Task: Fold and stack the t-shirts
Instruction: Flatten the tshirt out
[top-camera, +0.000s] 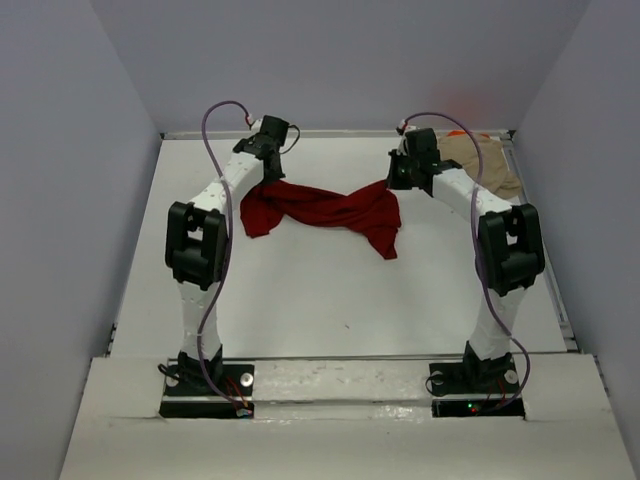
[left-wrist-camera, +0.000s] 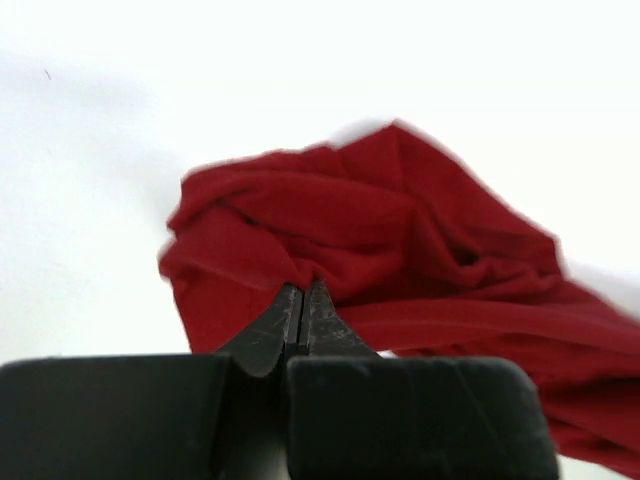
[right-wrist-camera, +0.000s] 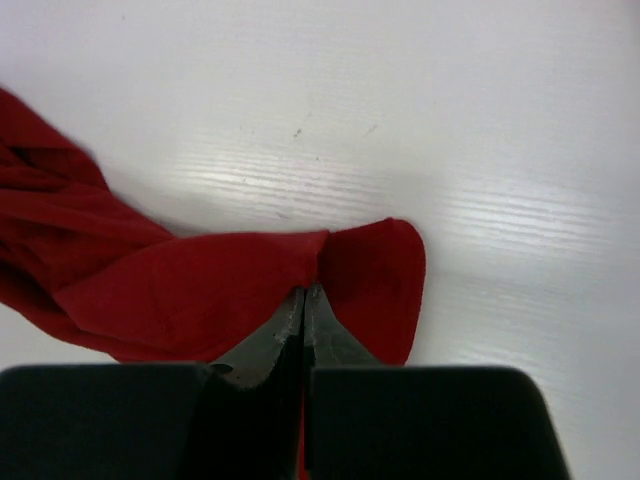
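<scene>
The dark red t-shirt (top-camera: 320, 212) lies bunched and twisted across the far middle of the white table (top-camera: 340, 300). My left gripper (top-camera: 262, 172) is shut on the shirt's left end; in the left wrist view its jaws (left-wrist-camera: 303, 288) pinch a fold of the red cloth (left-wrist-camera: 380, 230). My right gripper (top-camera: 398, 180) is shut on the shirt's right end, with its tips (right-wrist-camera: 303, 292) closed on an edge of the red fabric (right-wrist-camera: 200, 290). A tan t-shirt (top-camera: 487, 162) lies crumpled at the back right corner, with a sliver of orange fabric (top-camera: 470, 133) behind it.
Grey walls enclose the table on the left, back and right. The table's raised edge (top-camera: 558, 300) runs along the right side. Both arm bases (top-camera: 210, 385) stand at the near edge.
</scene>
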